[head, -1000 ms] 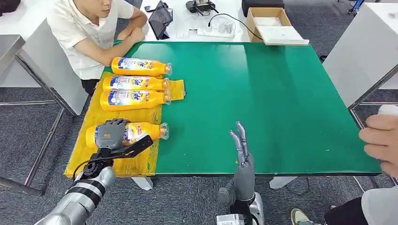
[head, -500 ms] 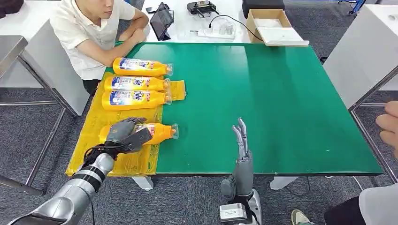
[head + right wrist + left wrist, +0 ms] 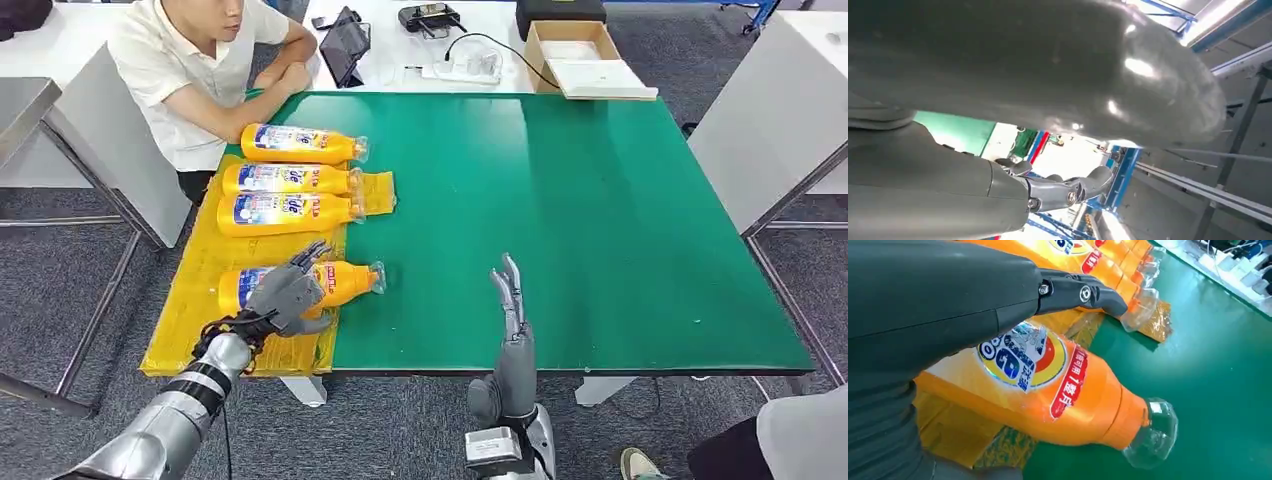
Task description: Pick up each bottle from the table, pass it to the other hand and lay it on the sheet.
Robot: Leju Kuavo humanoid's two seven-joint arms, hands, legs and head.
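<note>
Four bottles: you have all of them lying on the yellow sheet [image 3: 190, 300], so the laying step looks done for this batch.
Head view, change: your left hand [image 3: 288, 294] has let go within the last second; its fingers are now spread above the nearest bottle [image 3: 352, 281], which has rolled a little toward 3 o'clock.
Head view, right hand: the right hand [image 3: 513, 300] stands released, fingers straight, at 6 o'clock of the green table [image 3: 600, 220], as before.
Head view, edges: the nearest bottle's clear cap overhangs the sheet's 3 o'clock edge onto green; the other three bottles [image 3: 288, 176] lie at 12 o'clock of it.
Head view, room: wide bare green lies toward 3 o'clock; a seated person [image 3: 190, 70] is at 11 o'clock.
Left wrist view: fingers [image 3: 1083, 292] hover over the label, not clasping it.
Right wrist view: you see the hand holding nothing.
</note>
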